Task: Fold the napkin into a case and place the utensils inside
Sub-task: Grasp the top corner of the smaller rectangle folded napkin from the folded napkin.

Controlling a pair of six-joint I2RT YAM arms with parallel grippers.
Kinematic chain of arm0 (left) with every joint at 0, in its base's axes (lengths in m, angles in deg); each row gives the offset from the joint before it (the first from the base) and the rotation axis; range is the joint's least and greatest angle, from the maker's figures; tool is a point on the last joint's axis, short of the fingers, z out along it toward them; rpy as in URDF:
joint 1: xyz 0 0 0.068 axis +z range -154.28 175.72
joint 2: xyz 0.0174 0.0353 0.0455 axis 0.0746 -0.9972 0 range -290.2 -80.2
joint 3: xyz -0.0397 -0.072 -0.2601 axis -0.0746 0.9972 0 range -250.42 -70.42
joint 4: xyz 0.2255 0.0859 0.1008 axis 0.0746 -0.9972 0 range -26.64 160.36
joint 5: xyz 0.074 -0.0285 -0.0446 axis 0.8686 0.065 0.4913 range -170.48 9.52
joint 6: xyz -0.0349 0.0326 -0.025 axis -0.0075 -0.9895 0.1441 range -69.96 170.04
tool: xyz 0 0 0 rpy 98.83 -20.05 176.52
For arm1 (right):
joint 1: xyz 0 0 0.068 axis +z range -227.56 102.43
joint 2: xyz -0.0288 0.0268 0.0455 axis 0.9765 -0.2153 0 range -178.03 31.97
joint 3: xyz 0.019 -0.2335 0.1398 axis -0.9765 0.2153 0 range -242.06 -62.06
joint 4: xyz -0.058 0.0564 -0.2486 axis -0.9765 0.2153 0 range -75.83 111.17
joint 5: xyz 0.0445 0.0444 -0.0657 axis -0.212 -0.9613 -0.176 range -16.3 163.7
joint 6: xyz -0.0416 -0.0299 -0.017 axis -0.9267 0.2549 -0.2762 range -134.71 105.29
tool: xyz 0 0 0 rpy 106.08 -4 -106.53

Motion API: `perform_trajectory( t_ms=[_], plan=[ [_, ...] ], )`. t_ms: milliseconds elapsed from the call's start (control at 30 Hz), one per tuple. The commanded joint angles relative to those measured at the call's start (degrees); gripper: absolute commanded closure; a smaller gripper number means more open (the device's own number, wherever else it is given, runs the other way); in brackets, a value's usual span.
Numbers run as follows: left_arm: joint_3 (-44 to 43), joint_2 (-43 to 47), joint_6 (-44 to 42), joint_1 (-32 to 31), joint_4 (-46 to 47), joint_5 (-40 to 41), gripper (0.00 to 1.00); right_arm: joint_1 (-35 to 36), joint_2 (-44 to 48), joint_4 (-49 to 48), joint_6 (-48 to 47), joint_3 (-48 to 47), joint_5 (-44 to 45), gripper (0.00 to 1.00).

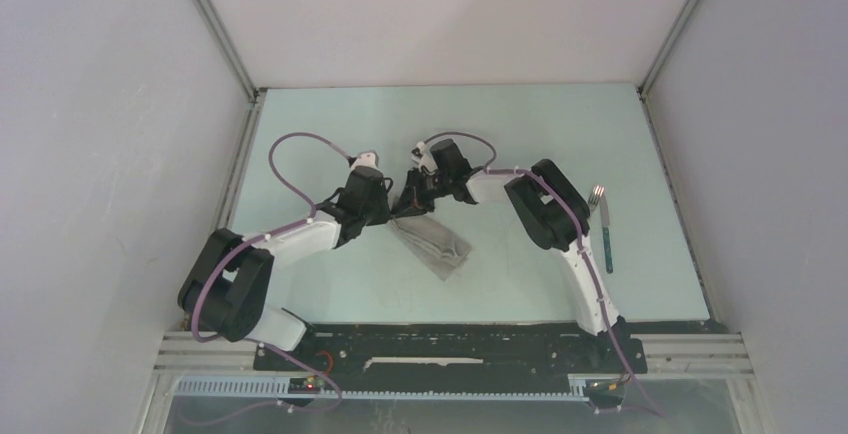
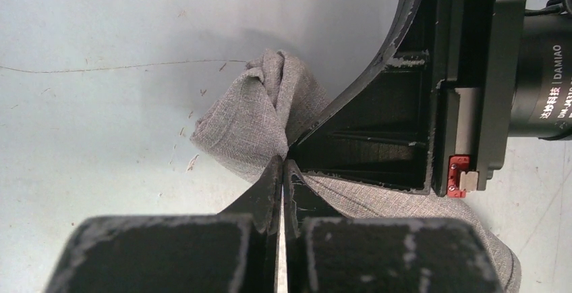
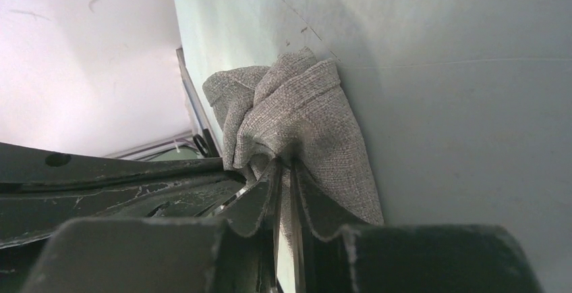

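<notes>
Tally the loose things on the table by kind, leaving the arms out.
Grey cloth napkin: 1
Utensils, a fork and a teal-handled knife: 2
Total: 3.

The left gripper (image 2: pixel 283 161) and right gripper (image 3: pixel 287 161) meet tip to tip on the napkin (image 1: pixel 437 247) at the middle of the table (image 1: pixel 330 124) — nothing passes between them. Open room lies along the far edge and both far corners; a fork and a teal-handled knife lie along the right edge.
</notes>
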Motion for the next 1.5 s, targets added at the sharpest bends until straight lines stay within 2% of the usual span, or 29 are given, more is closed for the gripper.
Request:
perform_trajectory(
  t_ms=[0,233,333,367,467,533,800,900,1033,1167,1267,1367,1467],
  plan=[
    [-1.82,0.29,-1.16,0.01,0.49,0.92,1.0,1.0,1.37,3.13,-3.63,-2.19,1.4,0.83],
    [-1.74,-1.67,-0.6,0.14,0.27,0.55,1.0,1.38,-2.38,11.6,-10.66,-9.07,-0.66,0.78],
    [-2.31,-2.76,0.7,0.65,-0.92,-0.74,1.0,1.31,-4.09,11.78,-10.73,-10.63,-1.21,0.77],
    [-2.35,-2.6,1.14,0.82,-1.36,-1.16,0.96,1.22,-3.99,11.04,-10.48,-10.12,-1.15,0.77],
    [-0.57,0.65,2.77,2.07,-1.06,-2.19,0.7,0.86,-3.03,10.55,-10.11,-9.18,-1.01,0.77],
    [0.23,3.21,3.58,3.37,-1.07,-4.26,0.6,0.46,-3.05,10.55,-9.56,-9.56,-1.49,0.76],
    [4.76,13.64,10.67,10.97,-4.5,-12.14,0.48,-0.14,-1.27,8.92,-7.29,-8.36,-2.48,0.73],
    [6.18,12.94,12.5,13.91,-4.47,-13.78,0.54,-0.81,0.36,7.31,-5.07,-6.77,-1.53,0.72],
    [4.58,6.14,13.07,14.58,-4.05,-16.3,0.74,-1.61,1.3,6.38,-3.43,-6.1,-0.7,0.73],
    [5.02,0.72,15.33,14.67,1.08,-17.94,0.79,-1.73,1.99,6.12,-2.46,-6.0,-0.25,0.85],
    [3.99,-1.62,15.26,14.67,1.19,-17.49,0.81,-1.86,1.96,6.01,-2.27,-6.3,-0.29,0.92],
    [3.48,-2.99,15.24,14.67,3.05,-17.06,0.82,-2.18,1.87,7.22,-3.34,-7.5,0.54,0.9],
    [3.03,-4.35,15.14,14.66,3.32,-17.01,0.82,-2.53,1.34,7.77,-3.32,-8.64,0.63,0.78]
  ],
)
